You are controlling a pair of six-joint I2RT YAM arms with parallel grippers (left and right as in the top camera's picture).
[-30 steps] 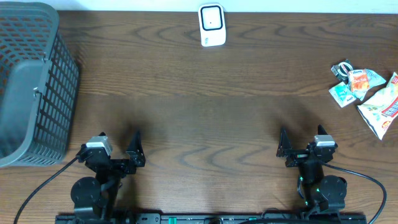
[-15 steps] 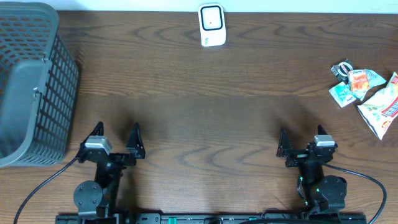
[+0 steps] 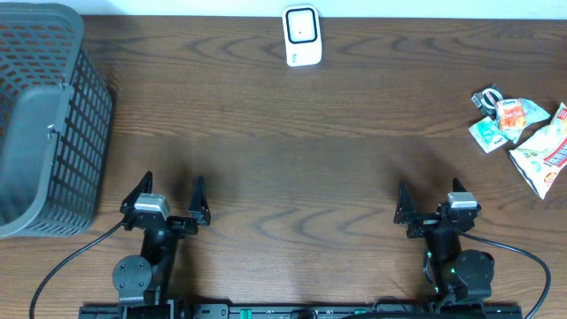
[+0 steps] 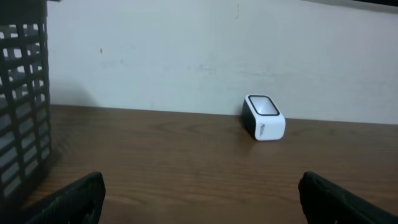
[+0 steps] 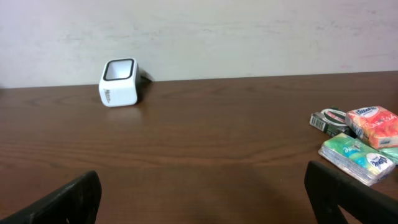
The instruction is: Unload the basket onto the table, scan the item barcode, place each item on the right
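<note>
The left tool and right tool both stand wide open, empty, at the desk's near edge. The snack packets lie far right; the white scanner sits at the far edge.

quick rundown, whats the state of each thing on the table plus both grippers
scanner: standing at the far edge of the table, untouched
packets: loose pile on the right side, none picked up
basket: standing on the left side, partly cut off by the frame
left gripper: open, empty, near the front edge
right gripper: open, empty, near the front edge
</note>
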